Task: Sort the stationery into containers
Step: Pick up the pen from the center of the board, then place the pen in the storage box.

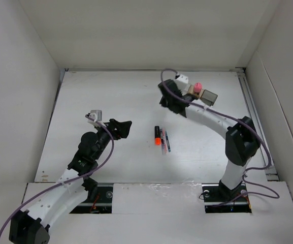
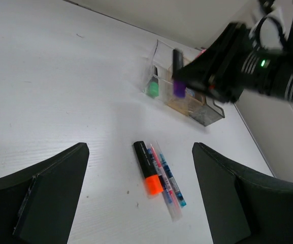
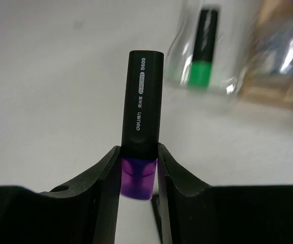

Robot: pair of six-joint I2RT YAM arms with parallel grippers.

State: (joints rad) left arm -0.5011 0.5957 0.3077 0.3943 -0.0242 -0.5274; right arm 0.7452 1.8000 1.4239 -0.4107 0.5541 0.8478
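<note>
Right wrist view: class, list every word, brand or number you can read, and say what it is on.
"deli": on the purple marker.
"S600": on the same marker.
Its smaller print: too blurred to read.
Green marker: blurred, nothing legible.

Open run of table between left gripper and orange marker, with two pens lying right against it; reachable from above and from the near side. Far right, boxes crowded by right arm and right gripper clamping purple marker close by clear box, itself part-filled by green marker. Hemmed by walls on three sides.
</note>
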